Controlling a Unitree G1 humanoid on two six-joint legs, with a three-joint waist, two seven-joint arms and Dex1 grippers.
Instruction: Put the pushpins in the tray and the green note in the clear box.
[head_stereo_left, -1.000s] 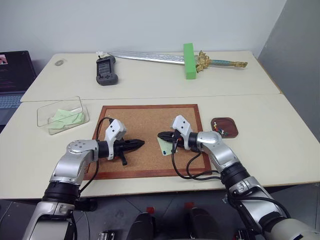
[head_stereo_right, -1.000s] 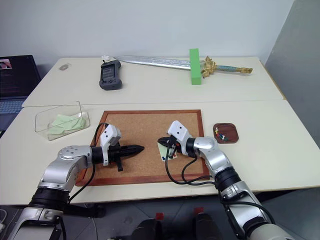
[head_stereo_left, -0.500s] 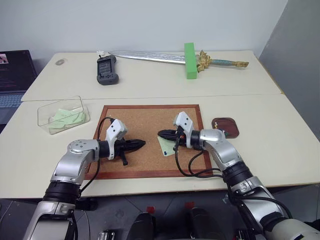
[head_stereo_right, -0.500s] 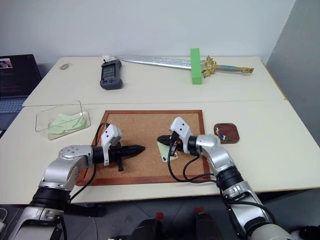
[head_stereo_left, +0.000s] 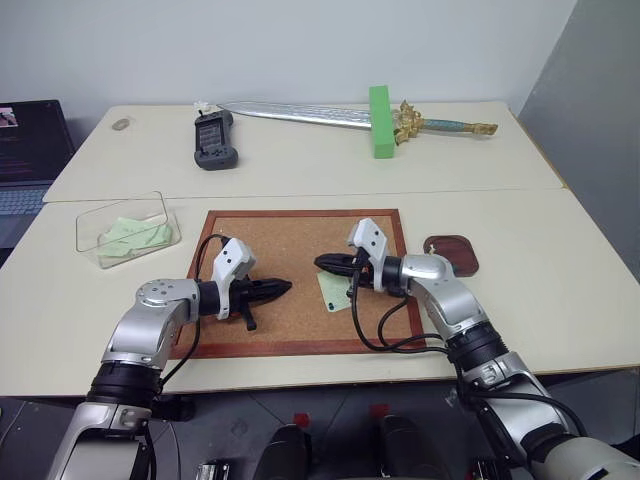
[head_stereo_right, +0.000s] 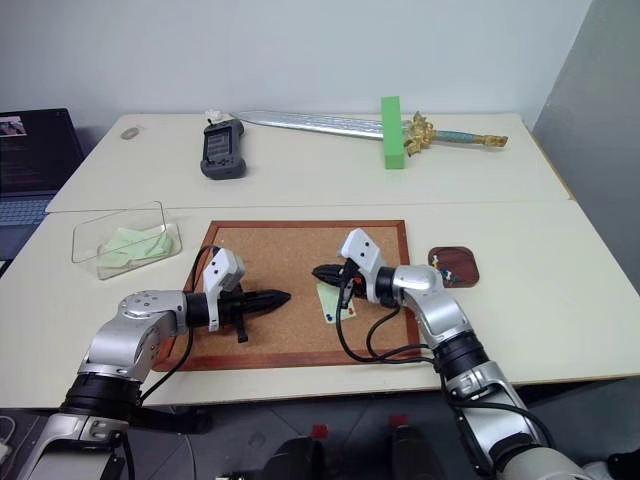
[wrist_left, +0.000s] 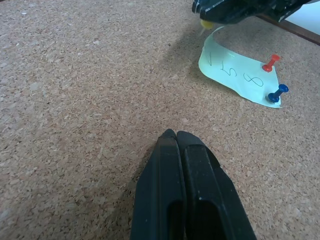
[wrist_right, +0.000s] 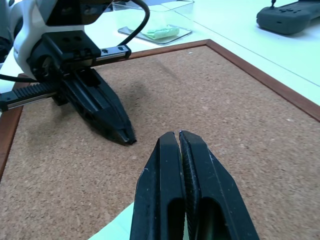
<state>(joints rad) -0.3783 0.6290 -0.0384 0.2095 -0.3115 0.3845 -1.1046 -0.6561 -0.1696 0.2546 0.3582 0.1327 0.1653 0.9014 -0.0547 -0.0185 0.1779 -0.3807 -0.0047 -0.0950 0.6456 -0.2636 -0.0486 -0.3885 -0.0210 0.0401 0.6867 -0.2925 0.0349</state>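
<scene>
Two pale surfaces (head_stereo_left: 560, 300) stand edge to edge. On the near one lies one wood-framed corkboard (head_stereo_left: 290, 240), close to its front edge. On the far one lie one long sword (head_stereo_left: 300, 114), one bright-green block (head_stereo_left: 378, 121) across its blade, and one dark handheld device (head_stereo_left: 214, 143).

One clear box (head_stereo_left: 160, 210) sits near the left edge of the near surface, with pale-green slips (head_stereo_left: 135, 238) inside. One small reddish-brown tray (head_stereo_left: 465, 262) sits just beside the corkboard's right edge, holding tiny coloured pins too small to count.

Two arms reach over the corkboard. The left pincer (head_stereo_left: 287, 287) is clenched, holding nothing. The right pincer (head_stereo_left: 320, 263) is clenched too, facing it.

One green note (wrist_left: 235, 75) lies on the corkboard under the right pincer, one corner curled up. Three pushpins are at it: the red pushpin (wrist_left: 270, 63) and blue pushpin (wrist_left: 276, 94) stuck in it, and the yellow pushpin (wrist_left: 206, 23) at the right pincer's tip. The yellow one is pinched there.

Compared with a second ago, the right pincer sits slightly higher and the left has kept still.
</scene>
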